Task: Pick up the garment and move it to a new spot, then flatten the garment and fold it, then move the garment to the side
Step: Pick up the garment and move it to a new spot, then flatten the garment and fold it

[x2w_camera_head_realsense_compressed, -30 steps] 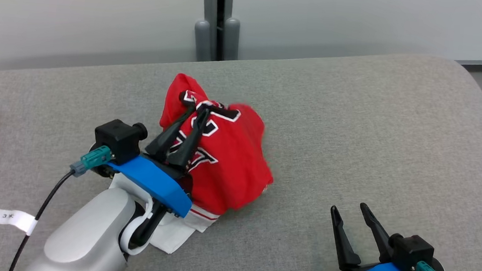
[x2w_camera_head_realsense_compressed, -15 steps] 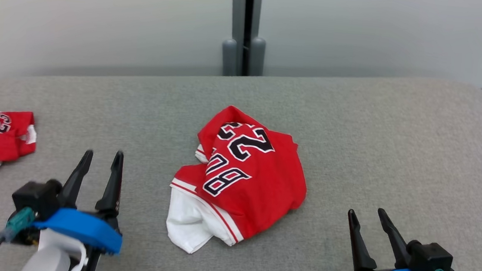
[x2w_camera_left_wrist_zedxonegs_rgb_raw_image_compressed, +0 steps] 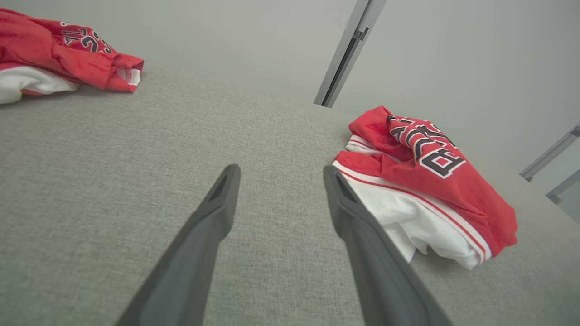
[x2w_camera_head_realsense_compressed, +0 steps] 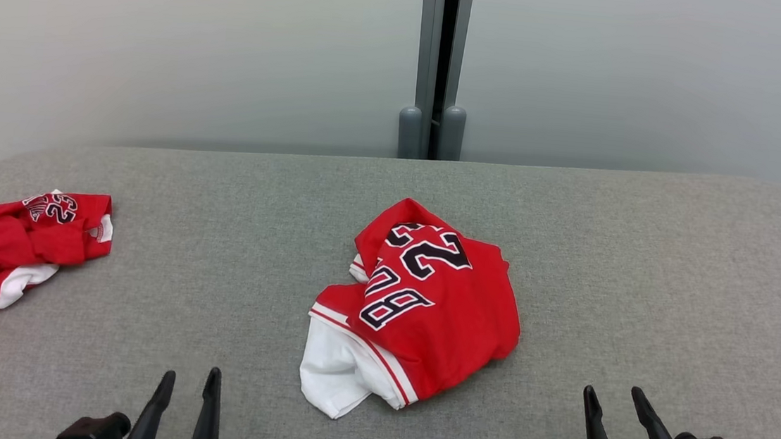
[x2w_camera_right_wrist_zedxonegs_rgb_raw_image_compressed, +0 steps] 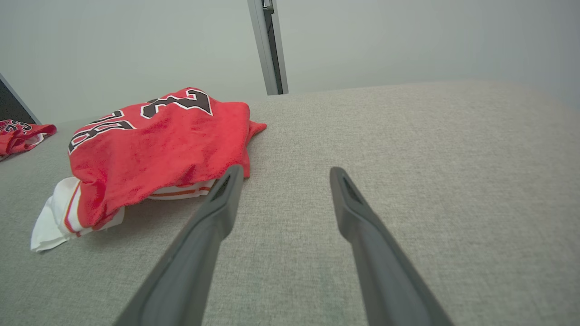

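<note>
The grey padded table (x2w_camera_head_realsense_compressed: pixel 607 252) runs wide ahead of both my grippers, bare under each of them.

The garment (x2w_camera_head_realsense_compressed: pixel 439 309), a red jersey with black-and-white lettering, lies on it in a crumpled heap. It is ahead and to the right of my left gripper (x2w_camera_head_realsense_compressed: pixel 191 372) and ahead and to the left of my right gripper (x2w_camera_head_realsense_compressed: pixel 612 391), roughly between the two and touching neither. A white part (x2w_camera_head_realsense_compressed: pixel 331 370) sticks out of the heap at the corner nearest my left gripper.

A second red garment (x2w_camera_head_realsense_compressed: pixel 6 249) lies bunched well off to the left of my left gripper, near the table's edge.

Both grippers hang low over the table with their fingers (x2w_camera_left_wrist_zedxonegs_rgb_raw_image_compressed: pixel 217 203) spread wide and nothing between them.

I judge the move to a new spot done and the flattening not yet begun. The heap is doubled over itself, so a pinch from above could catch several layers at once and lift it as a lump instead of spreading it. Taking only the white part could drag the inner layer out and twist the rest. Coming in too low, my fingertips could snag the soft cover. A strong leftward pull could also bring this garment up against the other one.
</note>
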Controlling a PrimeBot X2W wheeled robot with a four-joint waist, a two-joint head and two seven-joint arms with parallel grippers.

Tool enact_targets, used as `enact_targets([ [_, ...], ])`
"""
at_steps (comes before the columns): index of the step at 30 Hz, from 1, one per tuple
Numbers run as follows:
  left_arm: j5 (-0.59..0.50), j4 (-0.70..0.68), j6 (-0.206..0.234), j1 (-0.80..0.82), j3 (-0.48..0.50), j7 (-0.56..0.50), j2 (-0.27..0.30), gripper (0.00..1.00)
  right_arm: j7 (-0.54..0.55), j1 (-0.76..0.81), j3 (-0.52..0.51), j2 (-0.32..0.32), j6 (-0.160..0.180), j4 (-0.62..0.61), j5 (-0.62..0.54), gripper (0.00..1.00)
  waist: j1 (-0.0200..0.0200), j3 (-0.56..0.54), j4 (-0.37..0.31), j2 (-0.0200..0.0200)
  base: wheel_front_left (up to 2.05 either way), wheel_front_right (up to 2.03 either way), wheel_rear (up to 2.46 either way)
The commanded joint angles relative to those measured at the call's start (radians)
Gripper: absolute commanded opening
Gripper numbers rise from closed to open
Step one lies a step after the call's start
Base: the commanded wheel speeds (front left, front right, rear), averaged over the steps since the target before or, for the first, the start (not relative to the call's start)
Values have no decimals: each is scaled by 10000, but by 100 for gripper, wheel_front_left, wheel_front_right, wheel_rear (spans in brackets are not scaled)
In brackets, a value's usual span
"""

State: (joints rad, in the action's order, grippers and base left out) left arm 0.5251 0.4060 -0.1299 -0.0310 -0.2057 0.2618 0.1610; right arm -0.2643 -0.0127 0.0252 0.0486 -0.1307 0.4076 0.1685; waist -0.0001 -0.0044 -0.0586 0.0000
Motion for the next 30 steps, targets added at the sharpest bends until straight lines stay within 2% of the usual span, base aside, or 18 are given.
enact_targets([
  [1,-66,-12,-13,-78,6,45,11,100,-2,132,-19,37,-1,2,-22,100,1,-10,0,0,0,0,0],
  [6,93,175,-13,-39,-321,43,-38,100,-2,111,-20,36,-1,52,-87,100,1,53,-68,0,0,0,0],
  [17,1579,1558,-14,1321,-2725,45,414,100,-2,-373,354,39,-1,-65,-12,100,1,973,-680,0,0,0,0],
  [24,2332,2388,-14,1909,-3577,-4,601,100,-2,-449,360,37,-1,-250,-74,100,1,1427,-1090,0,0,0,0],
  [29,2792,2589,-26,2162,-4533,-58,642,100,-2,-411,345,37,-1,-318,-78,100,1,1540,-1161,0,0,0,0],
  [30,2862,2608,-26,2214,-4719,-60,666,94,-2,-431,348,36,-1,-287,-67,100,1,1541,-1162,0,0,0,0],
])
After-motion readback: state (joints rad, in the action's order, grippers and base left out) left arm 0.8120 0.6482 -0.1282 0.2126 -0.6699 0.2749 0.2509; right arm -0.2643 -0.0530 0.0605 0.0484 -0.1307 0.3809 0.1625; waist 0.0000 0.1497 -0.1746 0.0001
